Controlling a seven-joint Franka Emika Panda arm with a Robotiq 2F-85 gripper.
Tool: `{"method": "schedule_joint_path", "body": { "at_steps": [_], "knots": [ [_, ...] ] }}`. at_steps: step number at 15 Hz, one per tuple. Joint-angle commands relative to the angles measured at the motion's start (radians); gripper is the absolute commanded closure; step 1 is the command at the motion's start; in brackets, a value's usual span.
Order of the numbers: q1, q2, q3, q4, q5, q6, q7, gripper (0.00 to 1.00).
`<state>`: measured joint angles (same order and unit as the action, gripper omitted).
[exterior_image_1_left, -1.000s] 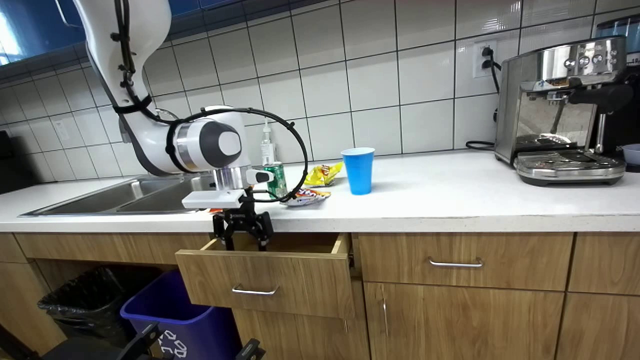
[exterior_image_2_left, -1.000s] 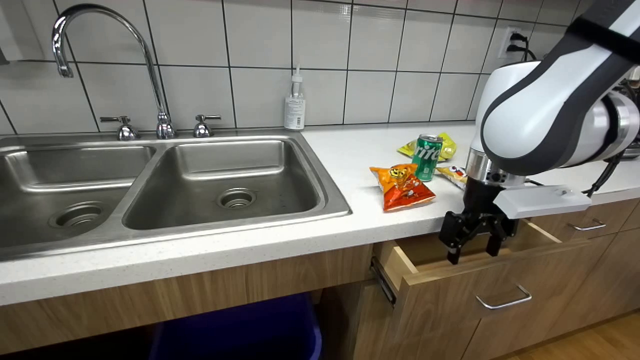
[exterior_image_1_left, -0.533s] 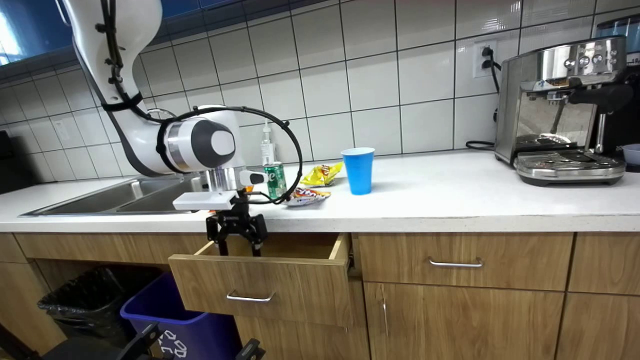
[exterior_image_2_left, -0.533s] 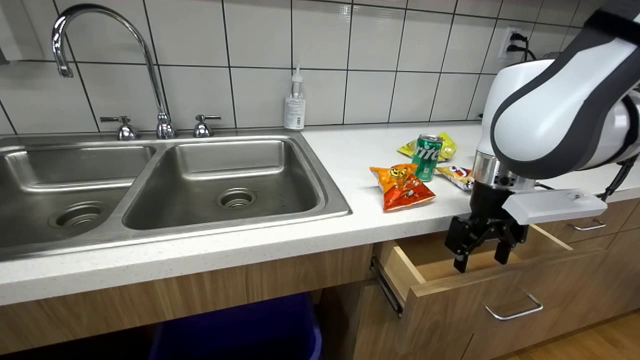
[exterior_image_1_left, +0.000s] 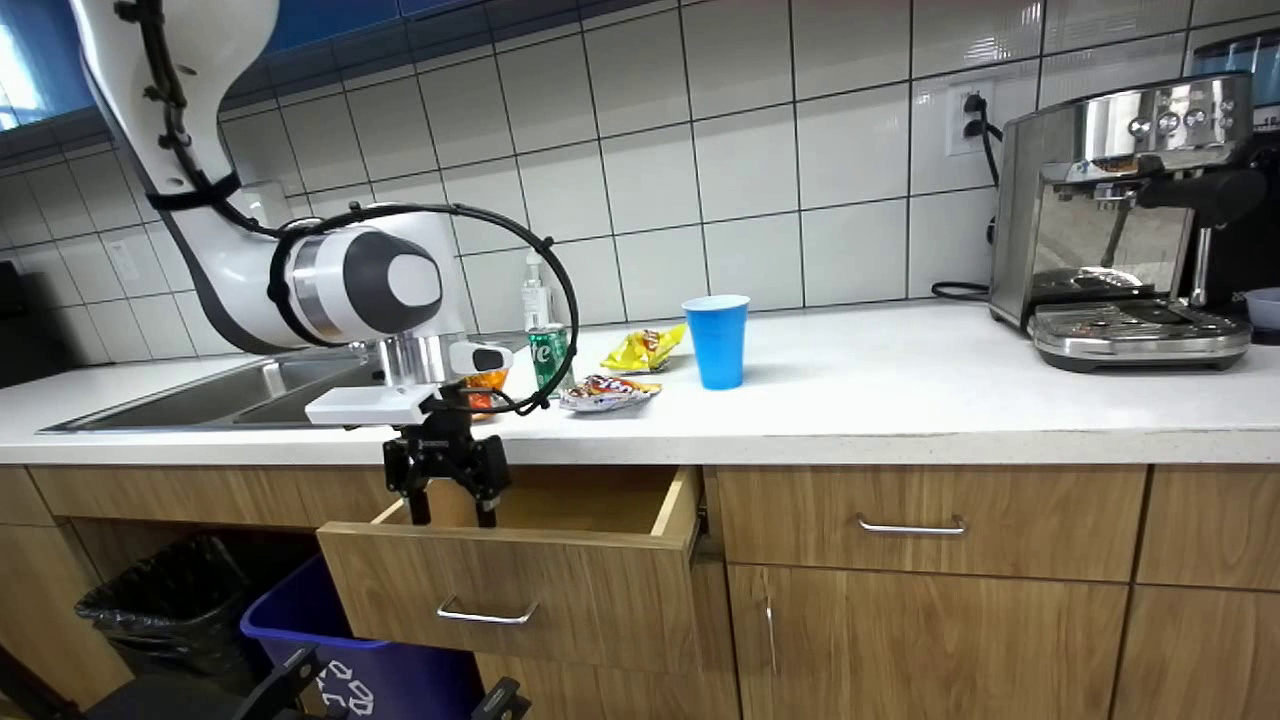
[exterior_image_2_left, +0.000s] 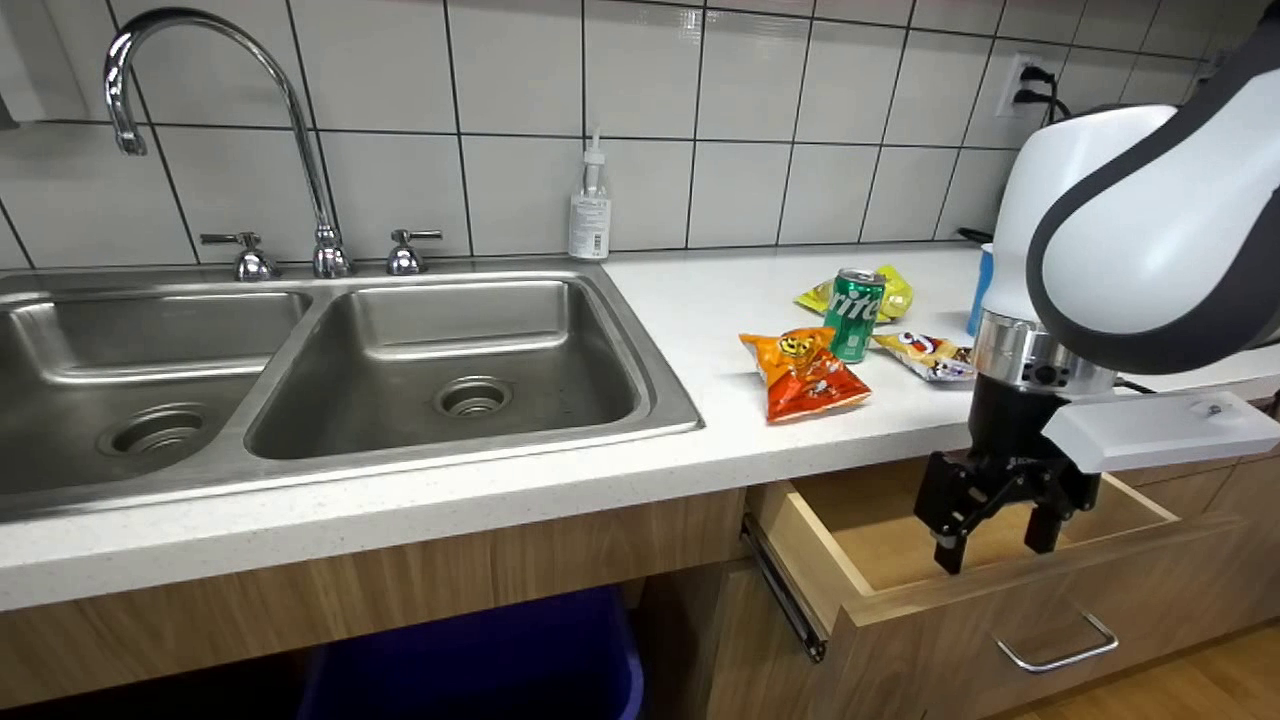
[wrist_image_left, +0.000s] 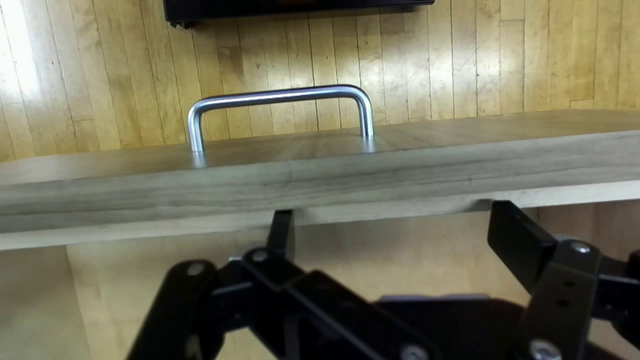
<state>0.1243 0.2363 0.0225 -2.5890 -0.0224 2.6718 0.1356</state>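
Gripper (exterior_image_2_left: 996, 551) sits in the drawer (exterior_image_2_left: 925, 645), jaws apart, handle (exterior_image_2_left: 1065, 660) at its five o'clock; I'd guess opening, next wanting outward pull.

There are 3 snack bags (exterior_image_2_left: 806, 376), 1 drink can (exterior_image_2_left: 853, 318), 1 blue cup (exterior_image_1_left: 716, 342), 1 pump bottle (exterior_image_2_left: 590, 222) and 1 espresso machine (exterior_image_1_left: 1090, 235). The sink (exterior_image_2_left: 278, 370) counts 2 basins (exterior_image_2_left: 540, 400), 2 drains (exterior_image_2_left: 473, 397), 1 faucet (exterior_image_2_left: 329, 250) and 2 tap handles (exterior_image_2_left: 405, 257). There are also 2 bins (exterior_image_1_left: 420, 670) and 1 open drawer (exterior_image_1_left: 580, 600) with 1 handle (wrist_image_left: 280, 96); 1 claw (exterior_image_2_left: 996, 545) has 2 fingers (wrist_image_left: 520, 245).
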Motion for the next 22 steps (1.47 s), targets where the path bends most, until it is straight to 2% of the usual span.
{"method": "schedule_joint_path", "body": {
  "at_steps": [1,7,22],
  "knots": [
    [0.007,-0.061,-0.003,-0.066,-0.016,-0.055,0.06,0.0],
    [0.006,-0.089,-0.001,-0.097,-0.018,-0.098,0.081,0.0],
    [0.001,-0.138,0.015,-0.092,-0.011,-0.231,0.087,0.0]
  ]
}}
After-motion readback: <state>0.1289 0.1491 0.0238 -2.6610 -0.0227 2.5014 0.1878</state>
